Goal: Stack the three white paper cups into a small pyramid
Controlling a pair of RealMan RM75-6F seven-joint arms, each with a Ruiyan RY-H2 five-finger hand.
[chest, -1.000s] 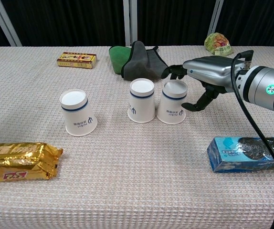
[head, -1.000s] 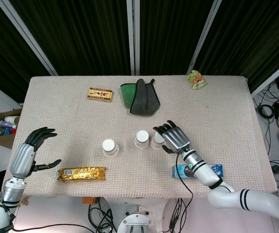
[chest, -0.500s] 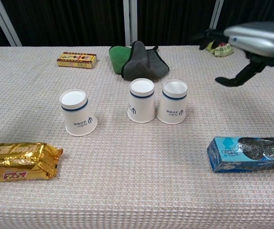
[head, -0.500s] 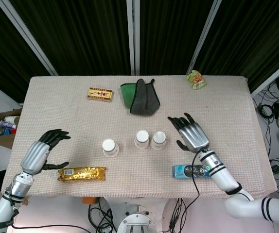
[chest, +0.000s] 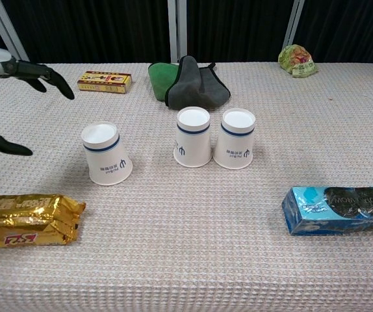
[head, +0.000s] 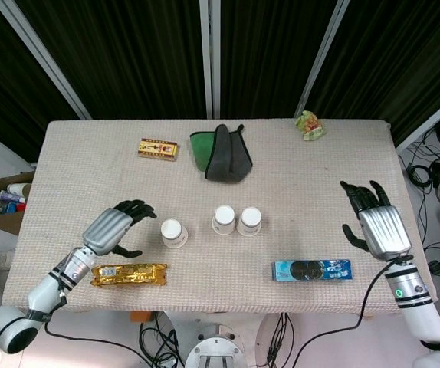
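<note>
Three upturned cups (head: 213, 223) unstacked; right hand (head: 376, 225) outside chest view.

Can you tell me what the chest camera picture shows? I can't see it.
Three white paper cups stand upside down on the table, two side by side and one apart to the left. The left hand hovers open near that lone cup, holding nothing.

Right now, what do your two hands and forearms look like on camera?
Both hands, left hand and right hand, have silver metallic backs and black fingers. Forearms are silver-white with black bands; the right wrist carries a small green light and a black cable trailing off it.
</note>
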